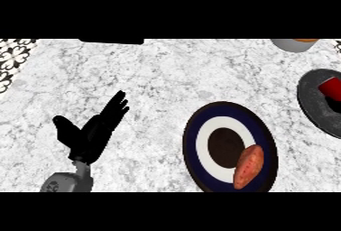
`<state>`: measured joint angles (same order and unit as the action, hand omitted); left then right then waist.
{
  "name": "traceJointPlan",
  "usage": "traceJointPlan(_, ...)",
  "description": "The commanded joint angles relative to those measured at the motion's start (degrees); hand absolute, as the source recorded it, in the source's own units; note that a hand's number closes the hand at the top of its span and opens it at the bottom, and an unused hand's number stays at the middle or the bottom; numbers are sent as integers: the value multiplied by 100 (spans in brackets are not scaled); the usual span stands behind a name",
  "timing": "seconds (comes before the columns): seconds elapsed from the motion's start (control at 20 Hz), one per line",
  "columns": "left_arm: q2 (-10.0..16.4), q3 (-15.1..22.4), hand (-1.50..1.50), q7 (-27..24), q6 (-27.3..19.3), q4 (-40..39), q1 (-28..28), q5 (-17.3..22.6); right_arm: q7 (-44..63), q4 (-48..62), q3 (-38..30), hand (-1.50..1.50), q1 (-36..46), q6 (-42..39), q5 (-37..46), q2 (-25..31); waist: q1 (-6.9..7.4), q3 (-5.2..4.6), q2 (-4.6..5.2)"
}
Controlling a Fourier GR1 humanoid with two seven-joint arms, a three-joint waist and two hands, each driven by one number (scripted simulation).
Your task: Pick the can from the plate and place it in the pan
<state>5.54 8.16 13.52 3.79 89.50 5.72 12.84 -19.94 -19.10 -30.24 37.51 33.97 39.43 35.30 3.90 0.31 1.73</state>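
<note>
- Can (332, 88): red, seen at the 3 o'clock edge of the view, cut off by that edge, so only part of it shows.
- The can lies inside the pan (307, 101), on the pan's dark floor towards its upper part. Whether it stands upright or lies on its side cannot be told.
- Pan: dark grey and round, at 3 o'clock, its right part out of the view. It sits apart from the plate (191, 140), up and to the right of it, with a strip of bare counter (166, 76) between them.
- Plate: navy rim, white ring, dark centre, at about 5 o'clock from the middle of the view. The can is not on it.
- Sweet potato (248, 167): reddish-brown and oblong, lying on the plate at the plate's own 5 o'clock, across the white ring and onto the navy rim.
- Left hand (93, 133): black, at 8 o'clock, open. The fingers are straight and point to roughly 1 o'clock, and the thumb is spread off to the left. It holds nothing, is well apart from the plate and far from the pan.
- Left forearm (66, 182): grey, coming in from the lower edge at 7 o'clock.
- Bowl (291, 45): grey with something orange in it, at 1 o'clock, cut by the top edge.
- Black bar (112, 41): flat, at 11 o'clock along the top edge. What it is cannot be told.
- Counter: white-grey marble. A patterned black-and-white strip (13, 56) borders it at 10 o'clock.
</note>
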Motion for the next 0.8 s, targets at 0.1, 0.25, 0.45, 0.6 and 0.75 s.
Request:
traceJointPlan(0.1, 52, -27, 0, -47, 105, -172, 63, -10, 360, 848, 169, -150, 307, -430, 276, 193, 101, 15, 44)
traceJointPlan(0.25, -127, 4, 0, -203, -23, -329, 90, -84, -404, 730, -264, -150, 241, -687, -259, 24, -22, 28, 36)
traceJointPlan(0.45, -18, -63, 0, -11, 10, -74, -38, 27, -1300, 510, -986, -150, 284, -1218, -1114, -97, -93, 38, -26)
traceJointPlan(0.6, -149, 72, 0, 24, -108, -8, -21, -78, -1398, 587, -1388, -150, 403, -1653, -1547, 57, -80, 33, -22)
traceJointPlan(0.75, 16, -104, 0, 98, -25, 23, 2, 27, -1556, 818, -1645, -150, 81, -2472, -1833, 394, -129, 28, -29)
